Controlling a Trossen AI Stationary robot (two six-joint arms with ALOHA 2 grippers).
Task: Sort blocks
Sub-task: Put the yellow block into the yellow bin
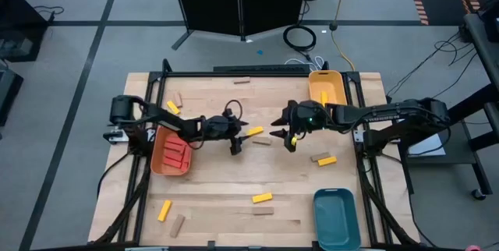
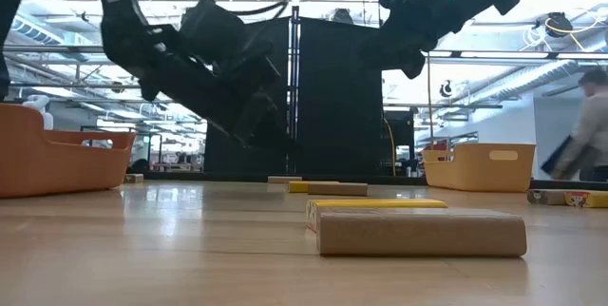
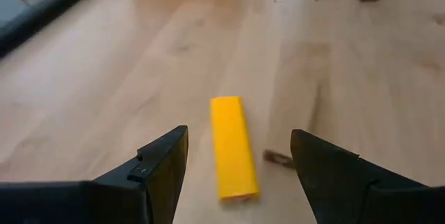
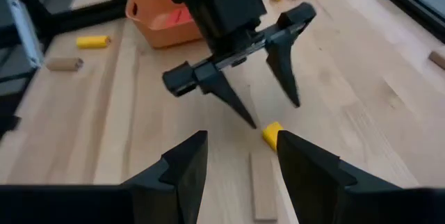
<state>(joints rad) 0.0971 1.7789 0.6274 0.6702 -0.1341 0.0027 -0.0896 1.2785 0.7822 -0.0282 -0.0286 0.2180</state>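
Observation:
A yellow block [image 3: 233, 147] lies flat on the table's middle, with a tan block [image 4: 263, 195] beside it. My left gripper [image 3: 240, 137] is open just above that yellow block [image 1: 253, 132], one finger on either side, touching nothing. Facing it from the right, my right gripper [image 4: 240, 144] hangs higher and is open, with nothing between its fingers. In the right wrist view the left gripper [image 4: 272, 113] points its fingertips down at the yellow block [image 4: 272, 132]. Red blocks lie in the orange tray [image 1: 158, 151].
A yellow tray [image 1: 327, 87] stands at the far right and a teal tray [image 1: 337, 218] at the near right. Loose yellow and tan blocks lie far left [image 1: 173, 107], near left [image 1: 164, 210], near middle [image 1: 262, 198] and right [image 1: 323, 158]. A person [image 2: 579, 144] shows beyond the table.

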